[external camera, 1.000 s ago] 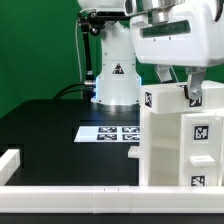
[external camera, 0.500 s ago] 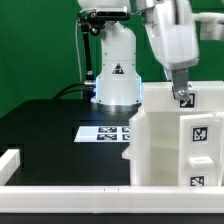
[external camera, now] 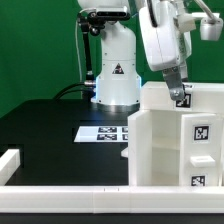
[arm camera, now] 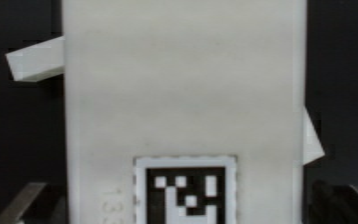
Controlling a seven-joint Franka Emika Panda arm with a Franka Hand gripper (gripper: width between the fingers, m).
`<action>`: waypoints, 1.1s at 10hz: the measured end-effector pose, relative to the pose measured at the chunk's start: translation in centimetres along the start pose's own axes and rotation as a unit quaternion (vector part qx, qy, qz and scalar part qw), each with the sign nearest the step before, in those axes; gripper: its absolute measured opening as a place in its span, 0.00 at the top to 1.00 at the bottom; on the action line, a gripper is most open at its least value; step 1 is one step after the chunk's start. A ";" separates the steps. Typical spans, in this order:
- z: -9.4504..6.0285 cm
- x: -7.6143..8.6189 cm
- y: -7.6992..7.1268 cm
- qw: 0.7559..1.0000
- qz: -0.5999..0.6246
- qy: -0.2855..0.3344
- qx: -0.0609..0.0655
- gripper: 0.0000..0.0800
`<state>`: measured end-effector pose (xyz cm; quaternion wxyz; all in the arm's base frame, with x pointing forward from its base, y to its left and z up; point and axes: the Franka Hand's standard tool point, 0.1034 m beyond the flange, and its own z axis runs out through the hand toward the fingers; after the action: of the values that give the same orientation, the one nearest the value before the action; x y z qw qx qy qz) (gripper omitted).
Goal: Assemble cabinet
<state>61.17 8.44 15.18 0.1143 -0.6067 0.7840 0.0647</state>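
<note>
The large white boxy plastic cabinet (external camera: 176, 135) with black-and-white square tags stands on the black table (external camera: 50, 125) at the exterior view's right, touching the long low white bar (external camera: 70, 177) along the table's near edge. The white two-finger gripper (external camera: 181, 97) reaches down onto the cabinet's top edge; its fingers are apart. In the wrist view a white tagged panel (arm camera: 185, 110) fills the middle of the frame, with black table on both sides. The flat white marker board (external camera: 108, 132) lies just beside the cabinet, toward the arm's base (external camera: 116, 78).
</note>
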 end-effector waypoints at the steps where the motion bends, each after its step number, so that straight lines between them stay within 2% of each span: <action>1: -0.1 -0.1 0.2 0.999 -0.032 0.000 -0.009 0.20; 3: -1.2 -0.8 0.1 0.997 -0.077 -0.008 -0.029 0.19; 4: -2.2 -1.5 0.1 0.990 -0.138 -0.010 -0.042 0.19; 5: -2.5 -1.9 -0.3 0.982 -0.186 -0.009 -0.041 0.19; 8: -2.1 -1.5 -0.2 0.954 -0.298 -0.011 -0.040 0.19; 9: -2.1 -1.5 -0.1 0.935 -0.351 -0.008 -0.044 0.19; 10: -2.4 -1.9 0.2 0.895 -0.440 0.018 -0.064 0.19; 11: -2.6 -2.7 0.1 0.853 -0.517 0.026 -0.068 0.19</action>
<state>61.43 10.36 18.34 0.0692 -0.9324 0.3532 0.0330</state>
